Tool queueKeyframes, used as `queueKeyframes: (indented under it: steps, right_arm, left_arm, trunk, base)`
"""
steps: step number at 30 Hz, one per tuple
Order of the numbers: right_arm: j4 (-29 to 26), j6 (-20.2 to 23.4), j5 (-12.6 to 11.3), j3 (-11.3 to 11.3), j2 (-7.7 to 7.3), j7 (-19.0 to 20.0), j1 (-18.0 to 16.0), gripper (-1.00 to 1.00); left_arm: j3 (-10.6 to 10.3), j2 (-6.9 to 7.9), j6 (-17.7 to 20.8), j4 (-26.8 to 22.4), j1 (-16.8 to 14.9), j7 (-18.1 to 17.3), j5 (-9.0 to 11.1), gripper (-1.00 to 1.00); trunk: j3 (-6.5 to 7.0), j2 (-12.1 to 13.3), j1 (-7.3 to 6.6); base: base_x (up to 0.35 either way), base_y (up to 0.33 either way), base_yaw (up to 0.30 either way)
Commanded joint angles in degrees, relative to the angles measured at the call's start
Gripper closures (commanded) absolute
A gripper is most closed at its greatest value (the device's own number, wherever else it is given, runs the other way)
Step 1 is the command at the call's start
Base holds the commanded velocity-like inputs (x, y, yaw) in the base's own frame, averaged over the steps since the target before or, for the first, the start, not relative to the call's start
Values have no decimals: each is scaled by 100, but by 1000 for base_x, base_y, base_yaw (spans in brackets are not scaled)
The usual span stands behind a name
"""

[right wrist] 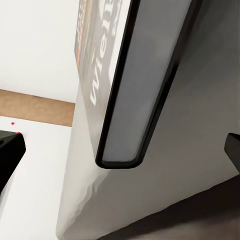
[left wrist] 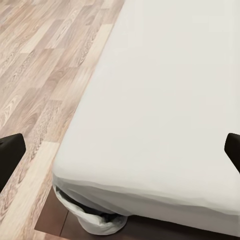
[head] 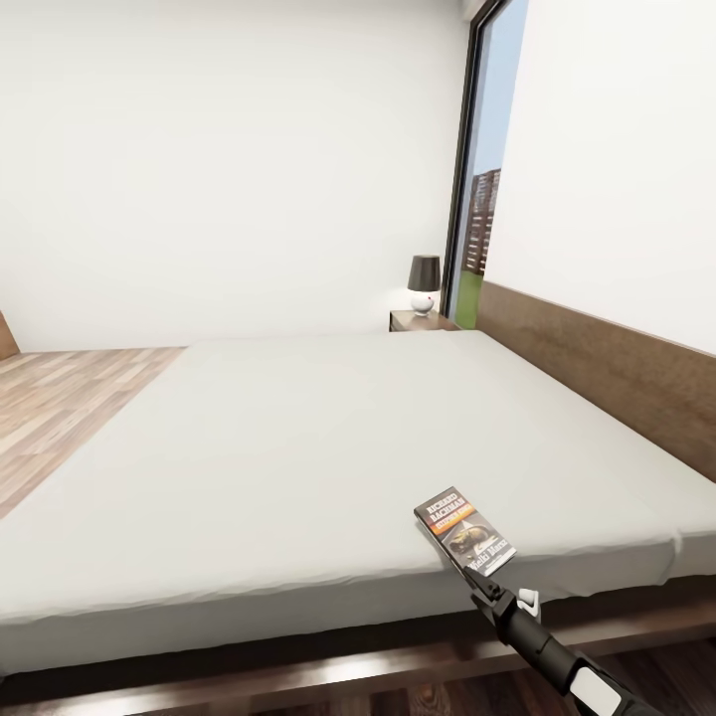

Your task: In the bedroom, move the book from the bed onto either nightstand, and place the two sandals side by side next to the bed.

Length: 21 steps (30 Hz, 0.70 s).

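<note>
The book (head: pixel 464 530), dark with an orange band and white lettering, lies flat on the grey mattress of the bed (head: pixel 298 438) close to its near edge. My right gripper (head: pixel 483 585) reaches up from just below the book, almost touching its near end. In the right wrist view the book's (right wrist: pixel 135 75) end face sits between the widely spread fingertips (right wrist: pixel 10 150); the gripper (right wrist: pixel 121 150) is open. My left gripper (left wrist: pixel 120 150) hangs open above a corner of the bed (left wrist: pixel 165 100). A nightstand (head: pixel 418 321) stands at the bed's far corner. The sandals are out of view.
A table lamp (head: pixel 424 283) with a dark shade sits on the nightstand. The brown headboard (head: pixel 597 368) runs along the right wall beside a tall window (head: pixel 482 199). Wood-plank floor (head: pixel 70 408) lies left of the bed. A pale rounded thing (left wrist: pixel 95 222) sits under the mattress corner.
</note>
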Motion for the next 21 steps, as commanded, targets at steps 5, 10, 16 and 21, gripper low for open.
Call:
queueKeyframes:
  steps: [5,10,16,21]
  right_arm:
    - [0,50,-59,41,-3,13,-3,-100]
    - [0,50,-58,43,-3,13,-3,-100]
    - [0,50,-58,46,-2,13,-3,-100]
    - [0,50,-58,45,-2,13,-3,-100]
  left_arm:
    - [6,3,53,-2,-6,-7,36,-100]
    - [8,1,51,-2,-6,-7,36,-100]
    - [8,0,47,-3,-6,-7,36,-100]
    - [9,0,47,-3,-6,-7,36,-100]
  trunk:
    - [-6,-3,-1]
    - [-6,-3,-1]
    - [-6,-3,-1]
    - [-6,-3,-1]
  base:
    - [0,0,0]
    - [0,0,0]
    - [0,0,0]
    - [0,0,0]
